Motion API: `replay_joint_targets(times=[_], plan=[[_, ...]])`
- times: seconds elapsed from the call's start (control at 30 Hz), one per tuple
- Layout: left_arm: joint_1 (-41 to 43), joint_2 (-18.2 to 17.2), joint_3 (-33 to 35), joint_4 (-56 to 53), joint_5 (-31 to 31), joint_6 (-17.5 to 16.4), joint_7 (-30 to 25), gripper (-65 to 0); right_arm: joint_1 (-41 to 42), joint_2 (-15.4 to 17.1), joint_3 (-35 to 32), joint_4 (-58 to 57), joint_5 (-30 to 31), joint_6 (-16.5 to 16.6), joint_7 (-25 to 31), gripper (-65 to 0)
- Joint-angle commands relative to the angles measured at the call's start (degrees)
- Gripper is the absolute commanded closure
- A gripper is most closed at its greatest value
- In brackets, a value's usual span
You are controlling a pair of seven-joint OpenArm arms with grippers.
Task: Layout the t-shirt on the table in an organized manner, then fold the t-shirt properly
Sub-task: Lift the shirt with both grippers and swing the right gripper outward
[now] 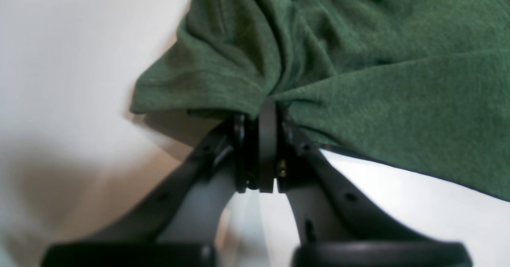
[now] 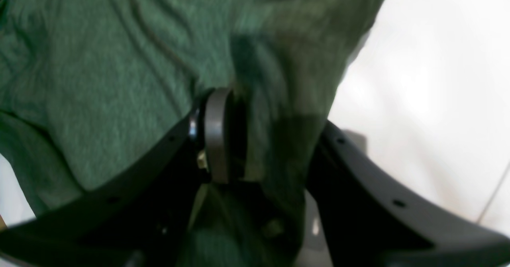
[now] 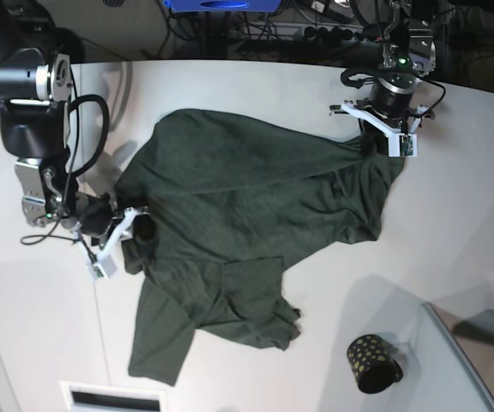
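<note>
Black dotted cup [image 3: 373, 364] only in base view.

No legible text or labels

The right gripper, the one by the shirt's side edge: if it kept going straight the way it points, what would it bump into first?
Most likely the t-shirt itself: the right gripper already has green fabric between its jaws, with more cloth bunched just beyond.
</note>
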Motion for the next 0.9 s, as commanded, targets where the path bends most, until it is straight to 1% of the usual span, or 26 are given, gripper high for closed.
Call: replay_joint_targets(times=[0.0,0.03,0.07,0.13,0.17,0.23,0.3,0.4,0.53,0.6,0.7,0.77,0.87], plan=[[-0.02,-0.39,-0.19,1.19,-0.21,-0.18,-1.47,0.0,0.40,0.64,1.54,3.28,0.84,0.43,-0.61,-19.4],[-0.02,-0.39,-0.28,1.19,-0.12,-0.18,-1.47,0.0,-0.48,0.47,2.86,5.56,0.84,0.43,-2.01,-18.5],[0.07,-0.39,-0.28,1.28,0.14,-0.18,-1.47,0.0,-1.36,0.29,3.74,8.20,0.84,0.43,-3.51,-14.9],[0.16,-0.39,-0.28,1.46,2.87,-0.18,-1.47,0.0,-2.33,0.29,4.00,12.07,0.75,0.43,-6.32,-2.9],[0.16,-0.21,-0.19,1.98,4.71,-0.18,-1.47,0.0,-2.42,0.29,4.00,13.65,0.75,0.43,-7.73,0.0],[0.25,0.05,-0.19,3.48,8.49,-0.18,-1.47,0.0,-2.86,0.29,4.26,16.73,0.75,0.43,-10.28,-1.2],[0.25,0.49,-0.19,5.68,10.87,-0.18,-1.47,0.0,-3.39,0.29,4.26,21.30,0.75,0.43,-12.83,-0.2],[0.25,0.67,-0.72,10.25,13.06,-0.18,-1.47,0.0,-4.70,0.20,4.26,29.74,0.75,0.43,-18.28,0.0],[0.25,0.40,-0.81,16.05,14.73,-0.18,-1.47,0.0,-5.41,0.20,4.00,40.03,0.75,0.43,-23.11,0.0],[0.16,0.40,-0.81,17.63,17.11,-0.18,-1.47,0.0,-4.79,0.20,3.91,42.84,0.75,0.43,-24.17,0.0],[-0.19,0.75,-0.81,17.90,21.50,-0.18,-1.47,0.0,-1.71,0.20,3.91,44.69,0.75,0.43,-24.43,0.0],[-0.19,0.84,-0.81,17.72,22.73,-0.18,-1.47,0.0,1.01,0.20,4.18,44.69,0.75,0.43,-24.43,0.0],[-0.19,0.84,-0.89,17.72,22.82,-0.18,-1.47,0.0,4.44,0.20,3.83,44.60,0.66,0.43,-24.43,0.0]])
